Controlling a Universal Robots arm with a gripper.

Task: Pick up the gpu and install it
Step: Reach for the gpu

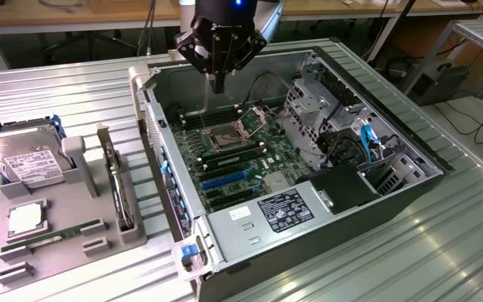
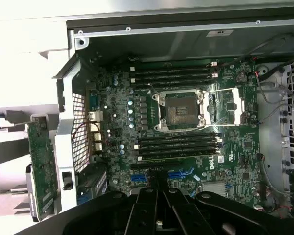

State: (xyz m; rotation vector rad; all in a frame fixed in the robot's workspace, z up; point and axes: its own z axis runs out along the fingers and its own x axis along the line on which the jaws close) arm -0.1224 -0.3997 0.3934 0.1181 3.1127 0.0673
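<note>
The gpu (image 1: 121, 189) is a thin dark card standing on edge in a slot of the grey holder (image 1: 73, 255), at the exterior view's left, with its pale bracket strip at the far end. In the wrist view the gpu (image 2: 40, 166) shows as a green board outside the case wall. My gripper (image 1: 217, 85) hangs over the far end of the open computer case (image 1: 409, 151), well away from the gpu. Its fingers are shut with nothing between them. In the wrist view the gripper (image 2: 158, 191) points down at the motherboard (image 2: 117, 122) near the blue slots (image 2: 180, 174).
A silver hard drive (image 1: 25, 160), a processor chip (image 1: 25, 218) and a green memory stick (image 1: 47, 238) sit in the holder. Inside the case are the processor socket (image 2: 181, 110), a drive cage (image 1: 309, 113), cables and a silver-grey power supply (image 1: 346, 189). Ribbed metal table (image 1: 443, 251) surrounds everything.
</note>
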